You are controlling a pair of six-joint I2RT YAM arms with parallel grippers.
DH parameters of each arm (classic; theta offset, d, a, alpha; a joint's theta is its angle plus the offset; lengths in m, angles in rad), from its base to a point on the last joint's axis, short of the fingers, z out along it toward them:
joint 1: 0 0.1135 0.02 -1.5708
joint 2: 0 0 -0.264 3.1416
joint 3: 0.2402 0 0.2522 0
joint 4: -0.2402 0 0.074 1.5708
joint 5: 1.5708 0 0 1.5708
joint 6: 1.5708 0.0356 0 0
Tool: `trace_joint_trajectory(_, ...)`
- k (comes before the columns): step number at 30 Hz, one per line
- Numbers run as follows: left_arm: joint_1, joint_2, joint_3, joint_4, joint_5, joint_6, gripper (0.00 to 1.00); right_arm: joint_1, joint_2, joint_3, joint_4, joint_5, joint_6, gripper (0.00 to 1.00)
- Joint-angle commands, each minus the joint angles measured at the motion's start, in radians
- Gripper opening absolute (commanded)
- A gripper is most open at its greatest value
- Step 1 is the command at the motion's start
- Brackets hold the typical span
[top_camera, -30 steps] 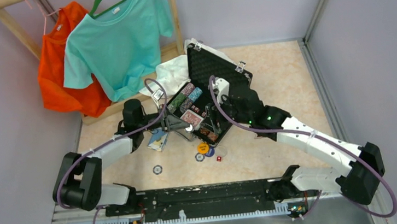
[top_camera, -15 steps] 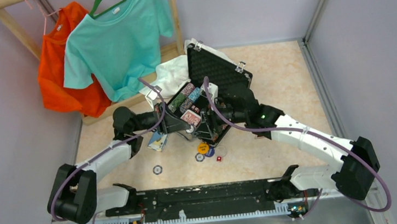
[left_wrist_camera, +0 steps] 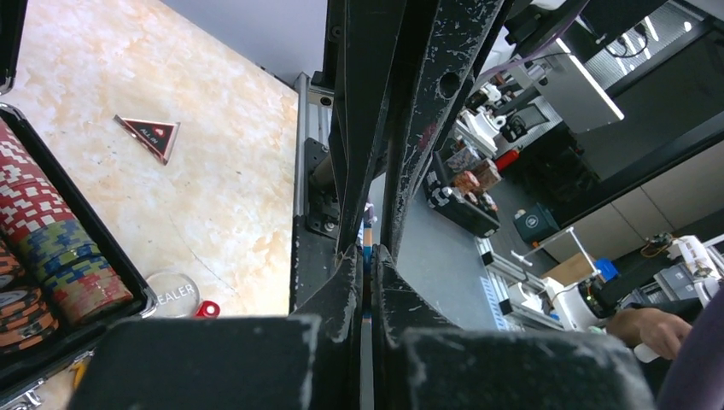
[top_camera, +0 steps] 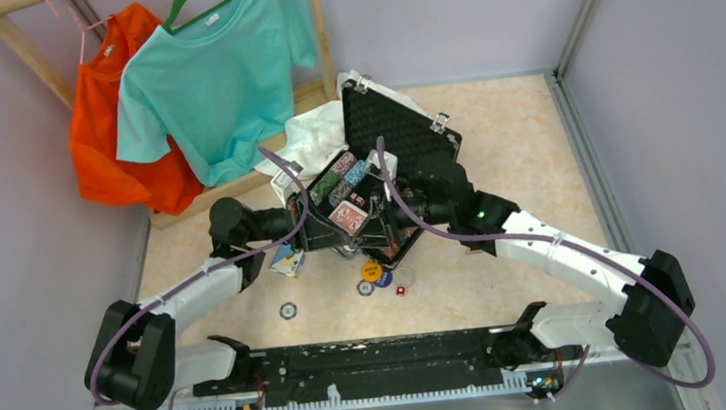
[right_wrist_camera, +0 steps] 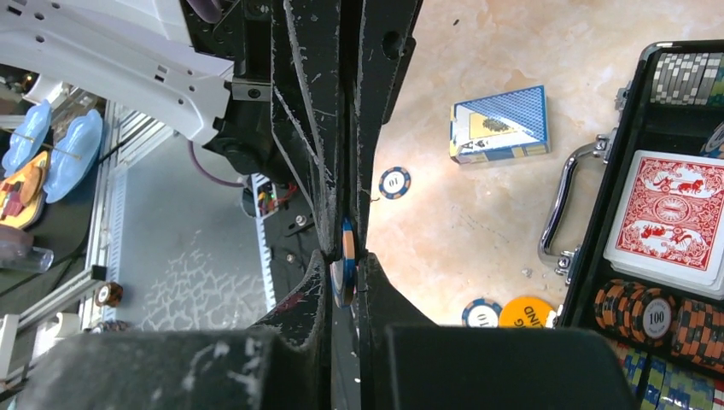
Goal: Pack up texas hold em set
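Two arms: both reach over the open case (top_camera: 400,133), wrists close together above it.
Case: far-middle of the worktop (top_camera: 468,295), turned corner-on, lid up toward the far edge; chip rows (left_wrist_camera: 51,248) and red deck (right_wrist_camera: 674,218) inside.
Right gripper (right_wrist_camera: 344,243): pinched narrow on one chip (right_wrist_camera: 345,266), held on edge.
Left gripper (left_wrist_camera: 367,249): fingers pressed together; thin sliver of colour between them, can't tell if it's a chip.
Loose on worktop: blue deck (right_wrist_camera: 499,124) by the case's handle side; stray chip (right_wrist_camera: 394,182), orange button (right_wrist_camera: 525,312), dealer button (left_wrist_camera: 173,293) and red die (left_wrist_camera: 206,308) off the case's near corner.
Step (my read): you're taking the chip to a row in the case.
Risk 1: edge-on pinch has little contact; tilt or jolt and the chip likely slips and rolls across the worktop.
Risk 2: wrists are crowded; move both at once and you may knock them together or shove the case.
Risk 3: release off-line and the chip lands flat on the red deck or across the rows, so the lid may not seat.
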Motion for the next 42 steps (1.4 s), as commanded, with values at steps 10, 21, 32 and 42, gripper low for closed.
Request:
trace_joint_trajectory(10,0.04,-0.302,0.138,-0.89,-0.752,0.424,0.77,-0.018,0.152,0.072,0.083,0.125,-0.033,0.0)
trace_joint_trajectory(21,0.081,-0.399,0.152,-1.102,-0.994,0.441,0.77,-0.061,0.552,0.371,0.066,0.24,-0.07,0.0)
trace_joint_trajectory(32,0.403,-0.357,0.16,-1.291,-0.886,0.392,0.84,-0.061,0.815,0.636,-0.076,0.471,-0.175,0.0)
trace_joint_trajectory(42,0.501,-0.29,0.115,-1.211,-0.675,0.378,0.84,-0.062,0.844,0.629,-0.108,0.526,-0.202,0.0)
